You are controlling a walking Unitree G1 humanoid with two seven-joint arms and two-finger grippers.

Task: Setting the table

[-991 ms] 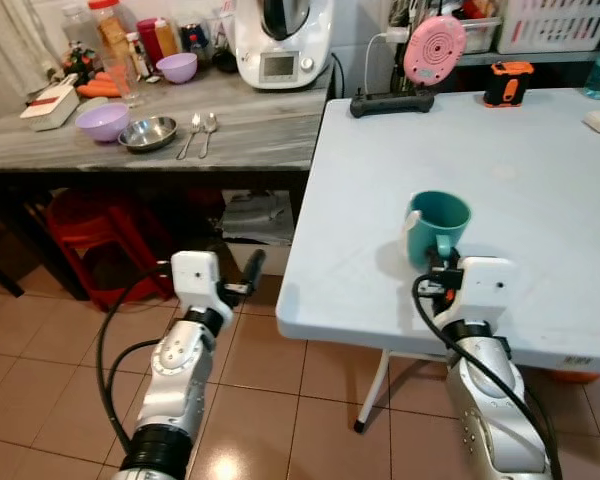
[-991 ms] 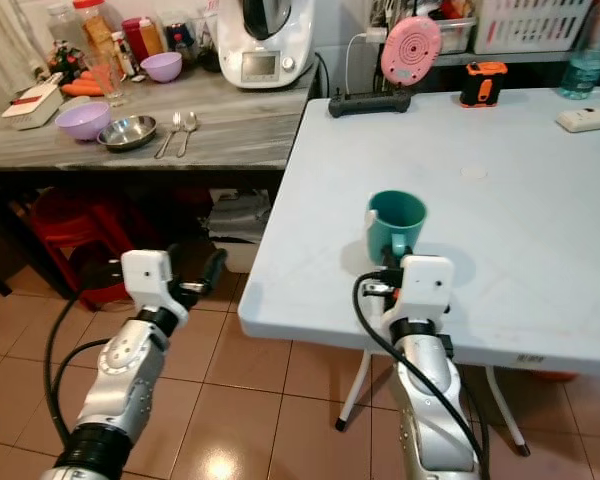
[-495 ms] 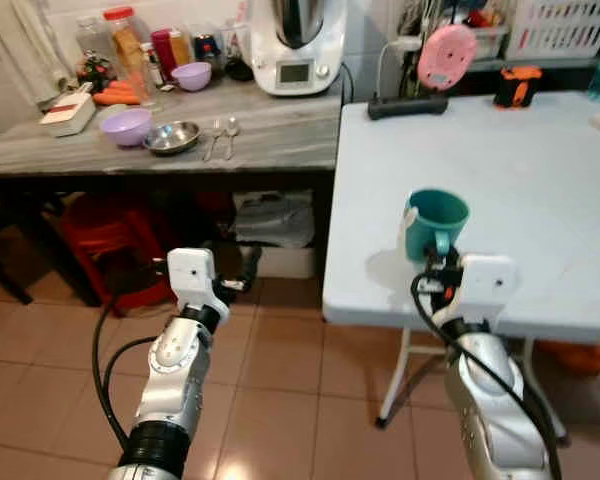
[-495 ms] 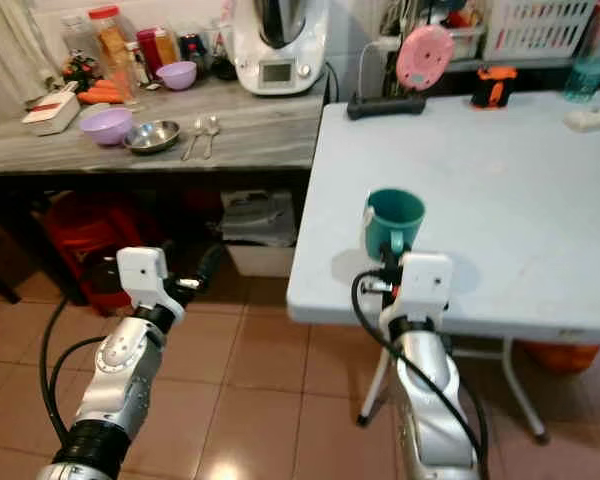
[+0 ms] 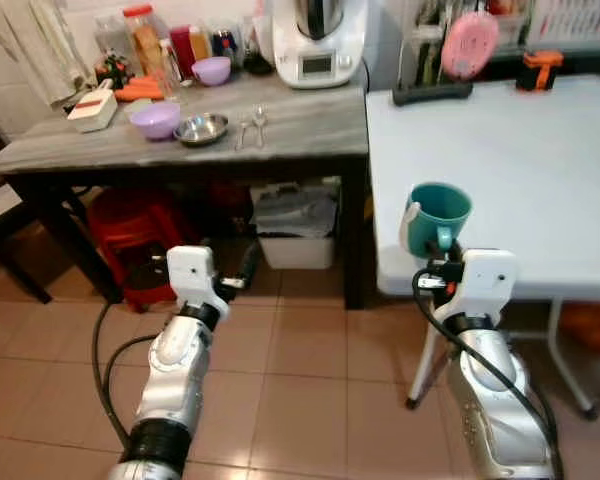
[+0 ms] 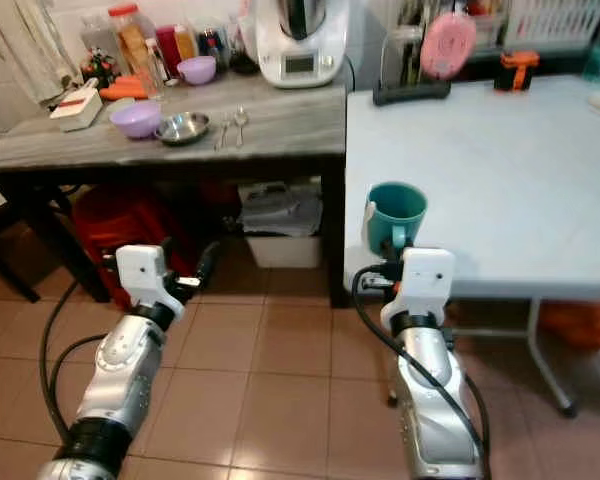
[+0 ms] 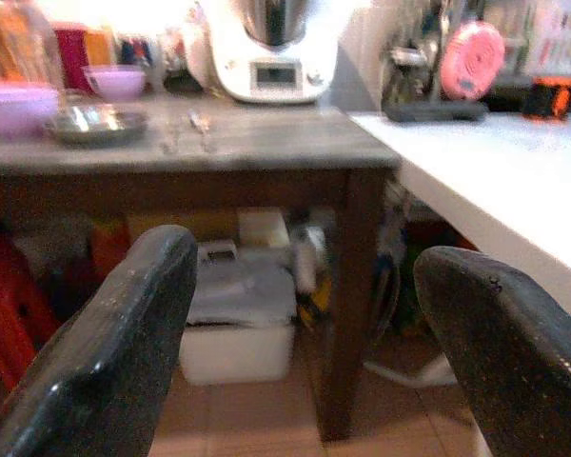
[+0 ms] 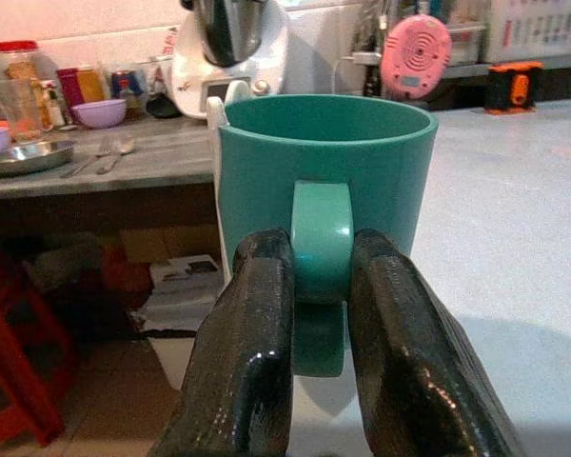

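I hold a teal mug (image 8: 324, 181) by its handle in my right gripper (image 8: 321, 286), above the white table (image 5: 520, 170) edge. Left gripper (image 7: 305, 314): fingers spread wide, empty.

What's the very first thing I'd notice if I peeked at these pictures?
Probably the teal mug, held upright by its handle in the right gripper at the near edge of the white table. Next, the left gripper, open over the tiled floor. Behind, the grey counter carries purple bowls, spoons and a white kitchen machine.
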